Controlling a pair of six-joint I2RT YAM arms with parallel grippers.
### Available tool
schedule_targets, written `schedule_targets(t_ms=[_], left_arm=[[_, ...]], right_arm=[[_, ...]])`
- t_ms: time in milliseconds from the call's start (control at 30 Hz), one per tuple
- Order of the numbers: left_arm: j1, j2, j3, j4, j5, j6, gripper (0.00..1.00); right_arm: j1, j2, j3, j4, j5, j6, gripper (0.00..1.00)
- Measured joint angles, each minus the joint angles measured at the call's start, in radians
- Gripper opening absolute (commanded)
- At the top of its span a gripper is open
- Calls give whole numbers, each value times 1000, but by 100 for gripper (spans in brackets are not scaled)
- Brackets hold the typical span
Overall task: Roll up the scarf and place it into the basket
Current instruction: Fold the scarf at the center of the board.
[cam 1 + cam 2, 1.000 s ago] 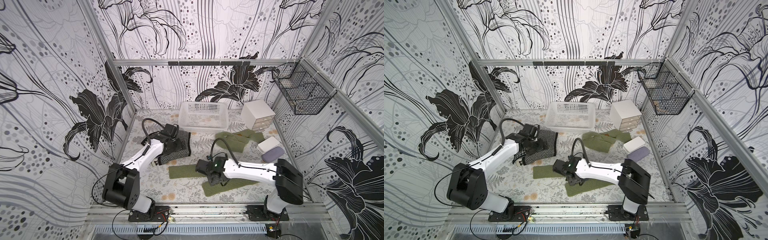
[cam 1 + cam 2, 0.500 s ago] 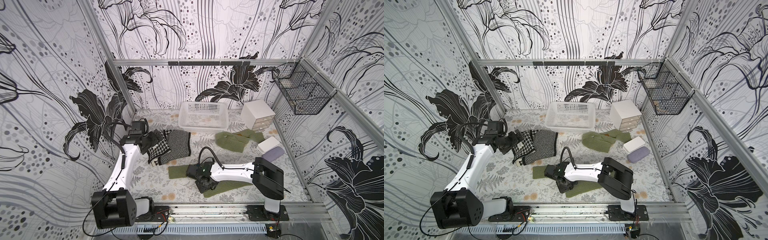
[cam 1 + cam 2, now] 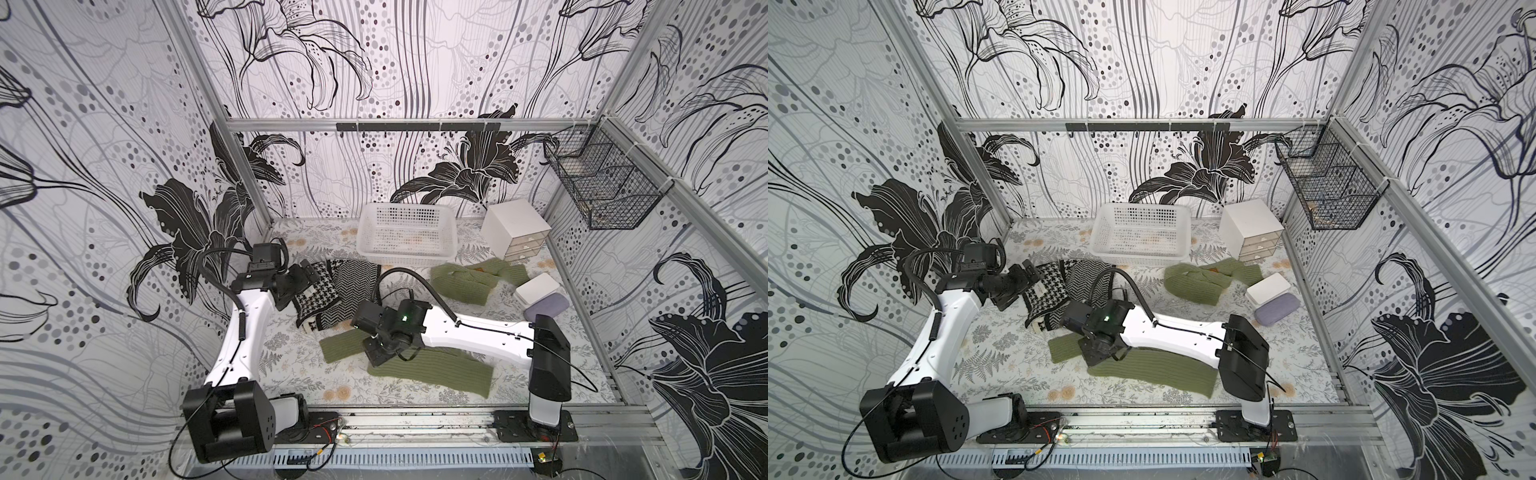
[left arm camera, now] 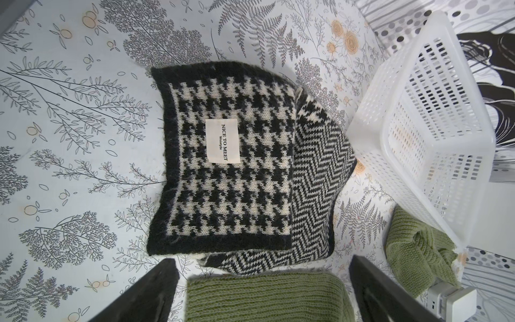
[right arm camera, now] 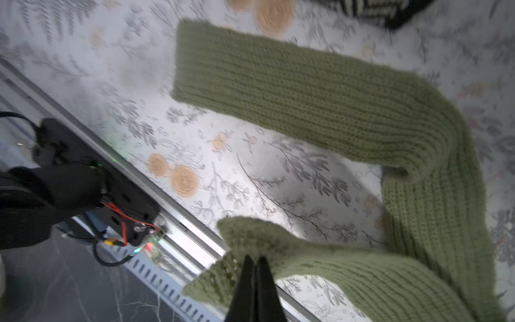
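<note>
- The left end effector (image 4: 262,260) has pulled back off the black-and-white scarf (image 4: 237,195). It now hangs just beside that scarf's edge on the robot's left, above the counter (image 3: 291,365).
- A houndstooth panel now lies folded over the zigzag part that showed a second ago.
- The right end effector (image 5: 255,259) has slid leftward along the green scarf (image 5: 320,92) and has gone from half open to fully closed.
- Its two black fingers are pinched tight on a corner of the green scarf's near end, and that corner is raised off the counter.
- The left end effector stands spread wide, holding nothing.
- The green scarf is a long strip of soft ribbed knit. It lies bent into a V at the front of the counter, partly under the right arm and well apart from the basket (image 3: 409,251).
- The basket is white plastic and rectangular, with perforated walls and a rounded rim, and it stands at the back of the counter.
- A heap of green knit (image 3: 465,282) lies just in front of the basket; the arm hides whether it joins the strip.
- The black-and-white scarf is fuzzy knit with a dark border and a sewn white label (image 4: 223,140).
</note>
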Motion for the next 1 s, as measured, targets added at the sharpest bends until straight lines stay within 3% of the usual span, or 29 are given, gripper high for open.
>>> schedule_targets(t_ms=[133, 333, 367, 400, 433, 533, 600, 800, 1000], left_arm=[[31, -10, 2, -13, 10, 19, 99], [37, -11, -8, -21, 84, 40, 99], [37, -15, -21, -14, 101, 40, 99], [35, -20, -40, -5, 118, 39, 99], [29, -25, -61, 0, 134, 37, 99], [-13, -24, -104, 1, 148, 32, 99], [-72, -13, -113, 2, 145, 26, 99], [-241, 46, -145, 17, 113, -9, 99], [-307, 61, -210, -4, 40, -42, 99]], right_arm=[[-19, 133, 223, -5, -66, -54, 0], [-74, 309, 295, 29, -181, -79, 0], [-82, 332, 295, 33, -194, -79, 11], [-92, 356, 295, 36, -206, -79, 34], [-101, 372, 295, 39, -216, -79, 48], [-124, 377, 250, 77, -216, -80, 74], [-133, 314, 134, 136, -187, -80, 79], [-135, -31, -259, 163, -42, -18, 80], [-135, -386, -597, 175, 71, 84, 79]])
